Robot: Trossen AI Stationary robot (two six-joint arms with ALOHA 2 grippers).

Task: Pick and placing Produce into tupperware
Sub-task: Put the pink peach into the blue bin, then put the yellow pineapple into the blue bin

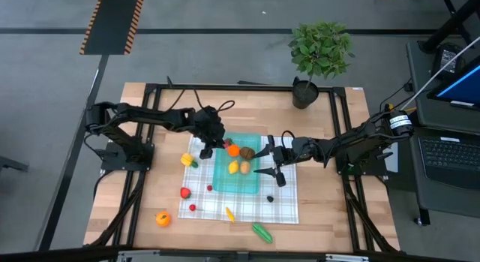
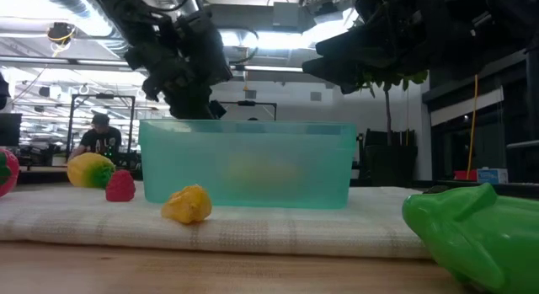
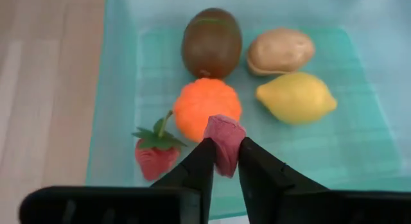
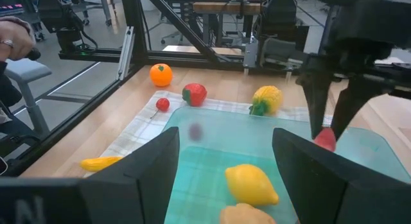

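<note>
The teal tupperware (image 1: 241,181) stands on the checked cloth mid-table. Inside it lie a brown kiwi (image 3: 212,41), a tan potato (image 3: 280,51), a yellow lemon (image 3: 297,97), an orange piece (image 3: 204,105) and a strawberry (image 3: 156,153). My left gripper (image 3: 225,153) hangs over the container's left far corner, shut on a small dark-pink piece of produce (image 3: 225,137). My right gripper (image 4: 226,137) hovers open over the container's right end, with nothing between its fingers. More produce lies on the cloth and the wood around the container. My left gripper pinches the dark-pink piece (image 3: 225,131) between its two fingertips, one finger on each side. The fingers slant down from the table's left side. The piece sticks out past the finger ends, above the orange piece and the strawberry, inside the tupperware's rim.
On the cloth (image 1: 285,206) lie a yellow-green piece (image 1: 187,160), a red one (image 1: 185,192), a yellow one (image 1: 229,214) and a dark one (image 1: 270,198). An orange (image 1: 163,218) and a green cucumber (image 1: 262,232) lie near the front edge. A potted plant (image 1: 319,52) stands at the far edge.
</note>
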